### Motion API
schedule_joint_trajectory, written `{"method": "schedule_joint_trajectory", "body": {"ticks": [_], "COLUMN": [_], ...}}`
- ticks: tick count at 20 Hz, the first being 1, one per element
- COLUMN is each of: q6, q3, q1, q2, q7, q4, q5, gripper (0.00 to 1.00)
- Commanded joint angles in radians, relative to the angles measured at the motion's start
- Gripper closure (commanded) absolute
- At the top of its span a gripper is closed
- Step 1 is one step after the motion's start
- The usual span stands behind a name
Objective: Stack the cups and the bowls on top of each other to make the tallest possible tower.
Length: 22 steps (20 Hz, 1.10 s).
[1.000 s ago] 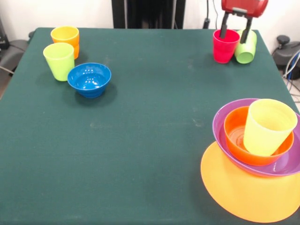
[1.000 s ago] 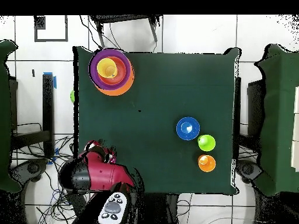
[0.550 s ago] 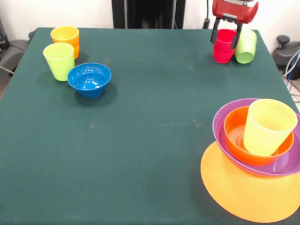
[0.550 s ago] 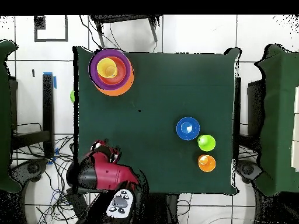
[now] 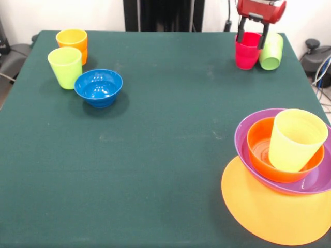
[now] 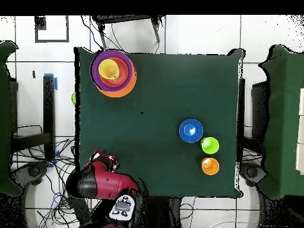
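dark green table (image 5: 165,155), white tiled floor (image 6: 196,35) around it, tangled cables (image 6: 56,157) beside

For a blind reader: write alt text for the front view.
The robot's hand hovers open at a red cup beside a light green cup. A yellow cup sits in nested bowls; a blue bowl, lime cup and orange cup stand opposite.

Counter (image 5: 165,155): dark green cloth top, square. Resting on it at one corner: large orange-yellow bowl (image 5: 269,217) carrying the nested stack; at another corner: orange cup (image 5: 72,40), lime green cup (image 5: 65,67) just beside it, small blue bowl (image 5: 98,87) next to those. At a third corner: red cup (image 5: 247,54) and light green cup (image 5: 271,51), side by side.
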Motion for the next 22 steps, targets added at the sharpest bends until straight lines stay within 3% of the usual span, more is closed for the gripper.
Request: {"method": "schedule_joint_trajectory", "body": {"ticks": [1, 6, 9, 22], "q6": [0.026, -0.006, -0.034, -0.130], "q3": [0.164, 0.174, 0.223, 0.274], "q1": [-0.039, -0.052, -0.093, -0.122], "q2": [0.010, 0.028, 0.046, 0.117], "q7": [0.270, 0.263, 0.273, 0.296], "q4": [0.078, 0.079, 0.093, 0.108], "q5": [0.057, 0.057, 0.039, 0.023], "gripper": [0.00, 0.00, 0.00, 0.00]}}
